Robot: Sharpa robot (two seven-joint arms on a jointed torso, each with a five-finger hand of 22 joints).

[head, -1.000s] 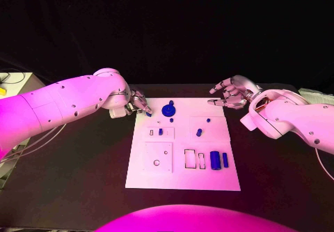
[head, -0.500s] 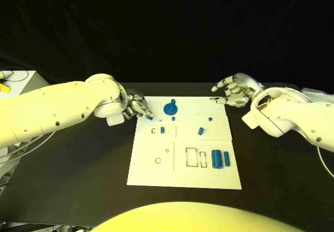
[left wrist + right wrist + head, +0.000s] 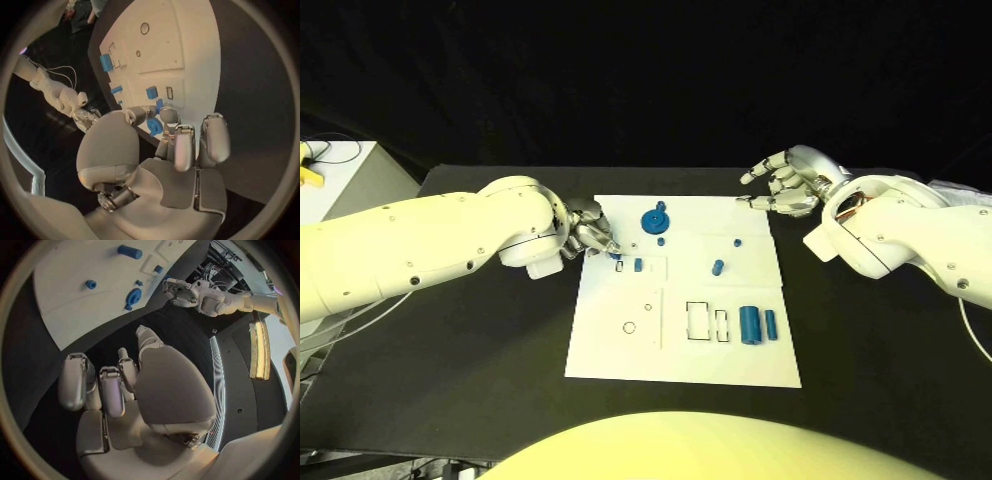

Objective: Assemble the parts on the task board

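Note:
The white task board [image 3: 682,350] lies mid-table. My left hand [image 3: 593,238] hovers at the board's far left edge and pinches a small blue part [image 3: 615,256] between thumb and fingertips; the left wrist view shows that part [image 3: 154,126] just above the board [image 3: 187,55]. On the board sit a blue disc [image 3: 655,221], a small block [image 3: 638,265], a short piece [image 3: 717,267] and two cylinders [image 3: 757,324]. My right hand [image 3: 783,185] hangs with fingers apart and nothing in it beyond the board's far right corner; the right wrist view shows it [image 3: 119,385] over bare table.
Empty rectangular slots [image 3: 705,323] and a round hole [image 3: 629,327] mark the board's near half. A white cabinet [image 3: 336,165] stands at the table's far left. Black table [image 3: 877,350] surrounds the board on all sides.
My left hand has carried the small blue part nearer and slightly right, from off the board's far left corner to beside the small block. The right hand has hardly moved.

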